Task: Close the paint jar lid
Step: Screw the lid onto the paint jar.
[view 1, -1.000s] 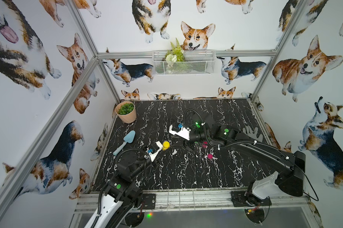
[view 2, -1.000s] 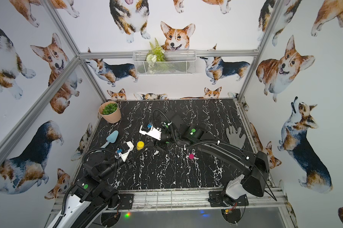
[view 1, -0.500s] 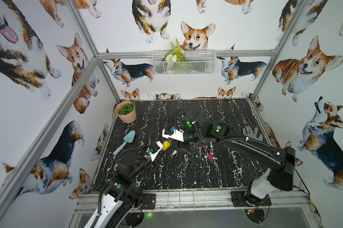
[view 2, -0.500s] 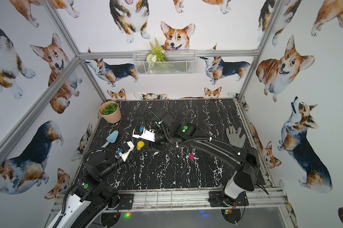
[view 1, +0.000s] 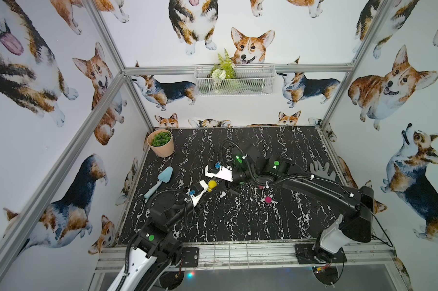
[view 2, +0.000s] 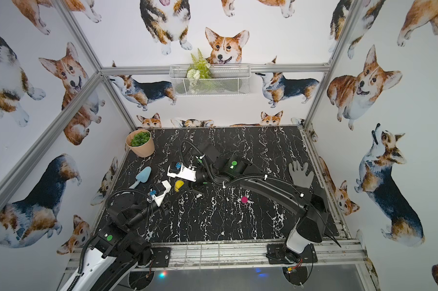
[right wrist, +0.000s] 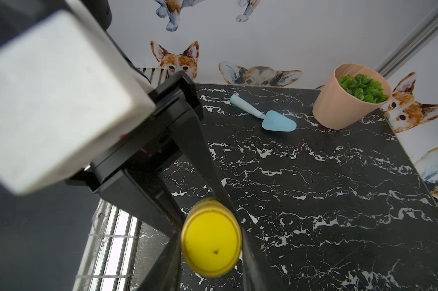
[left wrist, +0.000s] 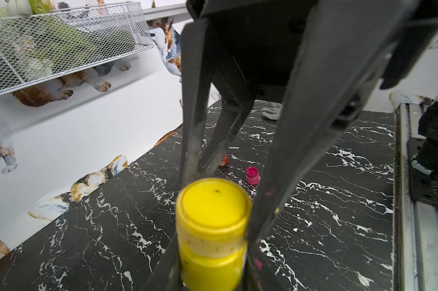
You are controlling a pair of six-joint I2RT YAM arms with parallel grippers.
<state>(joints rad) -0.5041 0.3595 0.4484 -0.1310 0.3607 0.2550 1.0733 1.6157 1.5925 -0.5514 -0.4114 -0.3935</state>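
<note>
The small paint jar point(view 1: 212, 185), left of centre over the counter point(view 1: 238, 221), looks light, stiff and slippery. The left gripper point(left wrist: 210, 272) clamps its body; the right gripper point(right wrist: 210, 252) pinches the lid point(left wrist: 213, 204) by its rim.

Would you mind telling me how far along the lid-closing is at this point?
Done: the lid sits on the yellow jar, gripped low by the left gripper. In hand: the right gripper has its fingers against the lid's rim. Left: twisting it tight; whether it is already tight cannot be told.
</note>
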